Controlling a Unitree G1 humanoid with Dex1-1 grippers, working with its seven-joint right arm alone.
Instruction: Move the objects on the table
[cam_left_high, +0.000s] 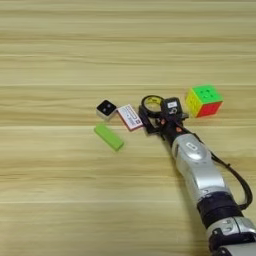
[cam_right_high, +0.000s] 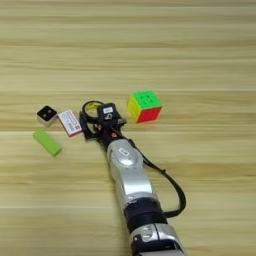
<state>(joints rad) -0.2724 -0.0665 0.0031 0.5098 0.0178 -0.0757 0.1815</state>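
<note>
Right gripper (cam_left_high: 156, 120) positioned at black tape ring (cam_left_high: 151, 102).
Fingers open, but how far cannot be determined; red-and-white card (cam_left_high: 129, 117) lies just beside, likely crowding approach.

tape ring (cam_left_high: 151, 103) partly hidden, claw (cam_left_high: 155, 120) fingers unclear

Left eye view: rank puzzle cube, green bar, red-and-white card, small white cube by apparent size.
1. puzzle cube
2. green bar and red-and-white card, too alike to rank
3. small white cube, black on top

No text reads clearly — the red-and-white card (cam_left_high: 130, 117) bears only blurred marks.
</note>
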